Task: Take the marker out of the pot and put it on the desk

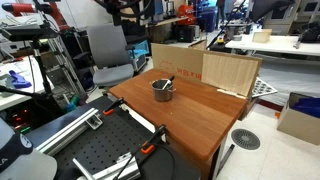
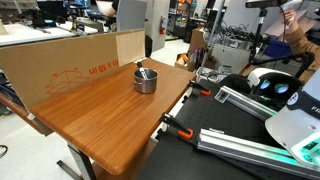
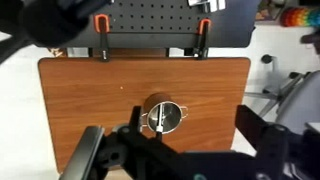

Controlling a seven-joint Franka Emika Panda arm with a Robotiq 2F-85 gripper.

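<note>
The small grey metal pot (image 1: 163, 89) stands upright near the middle of the reddish-brown desk (image 1: 195, 120), as both exterior views show (image 2: 146, 81). The dark marker (image 3: 159, 119) with a lighter end leans inside the pot (image 3: 150, 106); its tip sticks out above the rim (image 2: 143, 71). In the wrist view my gripper (image 3: 175, 150) hangs high above the desk (image 3: 90, 90). Its dark fingers are spread wide and empty, and the pot lies below and between them. The gripper shows near the top of the first exterior view but not in the second.
Cardboard panels (image 1: 230, 72) (image 2: 70, 62) stand along one desk edge. A black perforated board (image 3: 150, 20) (image 1: 100, 155) adjoins the opposite edge, held with orange clamps (image 3: 100, 22) (image 3: 204, 25). A grey chair (image 1: 108, 50) and cluttered benches stand beyond.
</note>
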